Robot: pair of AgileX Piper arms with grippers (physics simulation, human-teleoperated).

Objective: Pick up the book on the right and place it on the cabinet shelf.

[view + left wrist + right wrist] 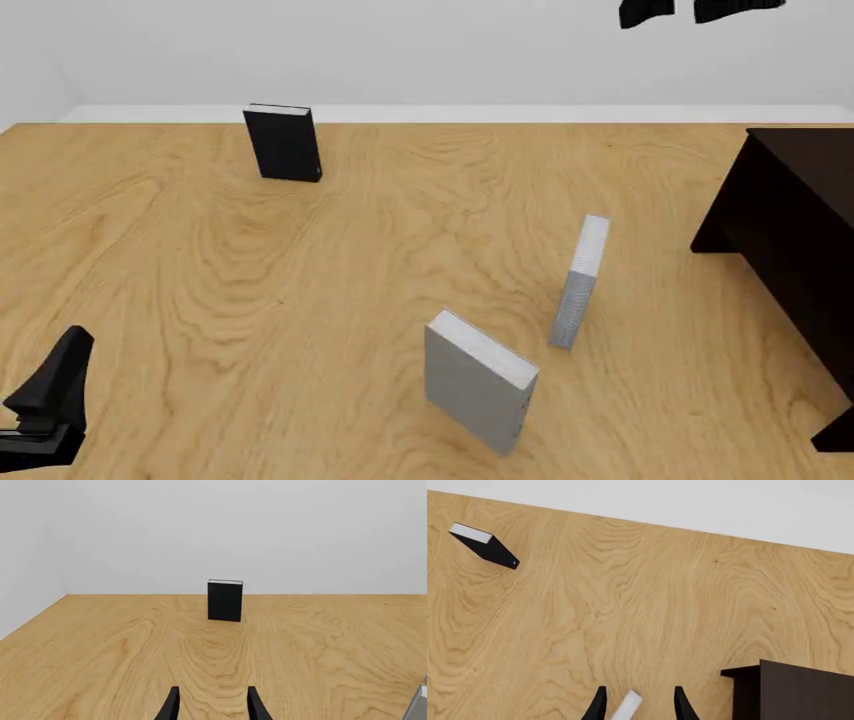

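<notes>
The book (581, 283) is standing upright on the surface (334, 270), untouched, left of the cabinet shelf (787, 240), while the right pincer (638, 705) is hovering spread high above it and the left pincer (211, 706) is resting spread.

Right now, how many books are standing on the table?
3: a black book far left, a thin pale book right of centre, a thicker grey book nearest the camera.
</notes>
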